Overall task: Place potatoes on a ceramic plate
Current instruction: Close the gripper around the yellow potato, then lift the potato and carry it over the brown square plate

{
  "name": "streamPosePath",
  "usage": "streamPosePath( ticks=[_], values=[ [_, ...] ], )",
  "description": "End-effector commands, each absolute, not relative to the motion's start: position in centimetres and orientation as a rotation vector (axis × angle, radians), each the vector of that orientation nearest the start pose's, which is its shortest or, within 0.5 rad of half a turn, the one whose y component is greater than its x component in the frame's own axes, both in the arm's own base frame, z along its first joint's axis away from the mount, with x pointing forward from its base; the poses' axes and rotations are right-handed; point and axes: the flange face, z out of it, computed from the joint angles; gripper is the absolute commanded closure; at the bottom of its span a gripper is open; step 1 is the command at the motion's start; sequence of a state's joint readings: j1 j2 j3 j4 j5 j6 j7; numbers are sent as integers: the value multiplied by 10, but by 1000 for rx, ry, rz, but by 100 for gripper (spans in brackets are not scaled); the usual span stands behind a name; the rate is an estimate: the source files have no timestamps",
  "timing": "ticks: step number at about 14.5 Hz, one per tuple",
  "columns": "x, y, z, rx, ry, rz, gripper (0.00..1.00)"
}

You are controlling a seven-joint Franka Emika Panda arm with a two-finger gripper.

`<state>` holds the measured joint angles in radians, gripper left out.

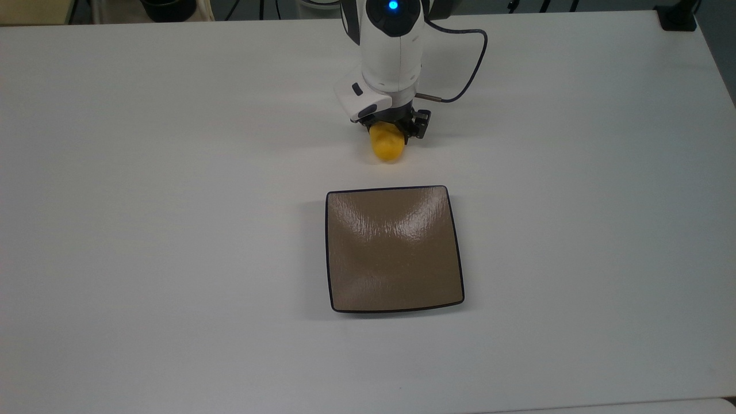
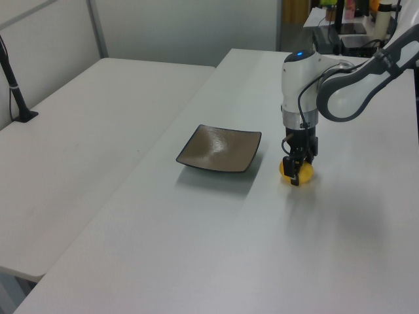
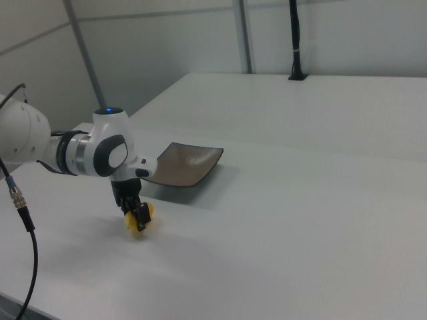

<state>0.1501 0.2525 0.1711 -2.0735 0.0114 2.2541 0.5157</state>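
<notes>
White table (image 1: 172, 230), bare apart from task items. Square tan ceramic plate (image 1: 394, 248) unoccupied, near gripper (image 1: 391, 130). Jaws clamped on yellow potato (image 1: 387, 146), resting on table. Risk: rounded potato slipping out during lift, given off-centre grip.

Robotics lab, plain white tables (image 2: 98, 118), grey partition walls (image 3: 167, 47), cabled robot arm (image 1: 391, 52)

I see my white arm (image 1: 391, 52) with a blue light on top, grey joints, a thin dark cable (image 1: 474, 63) and black gripper (image 1: 391, 127).
</notes>
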Motion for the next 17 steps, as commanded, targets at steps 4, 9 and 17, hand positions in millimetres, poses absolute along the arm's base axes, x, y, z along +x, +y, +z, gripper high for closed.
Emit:
streamPosePath(
  ticks=[4,9,17],
  values=[
    [554,183,345,-3089,325,-19,38],
    [590,179,402,-3039,346,-210,36],
    [654,171,391,-2991,350,-393,32]
  ],
)
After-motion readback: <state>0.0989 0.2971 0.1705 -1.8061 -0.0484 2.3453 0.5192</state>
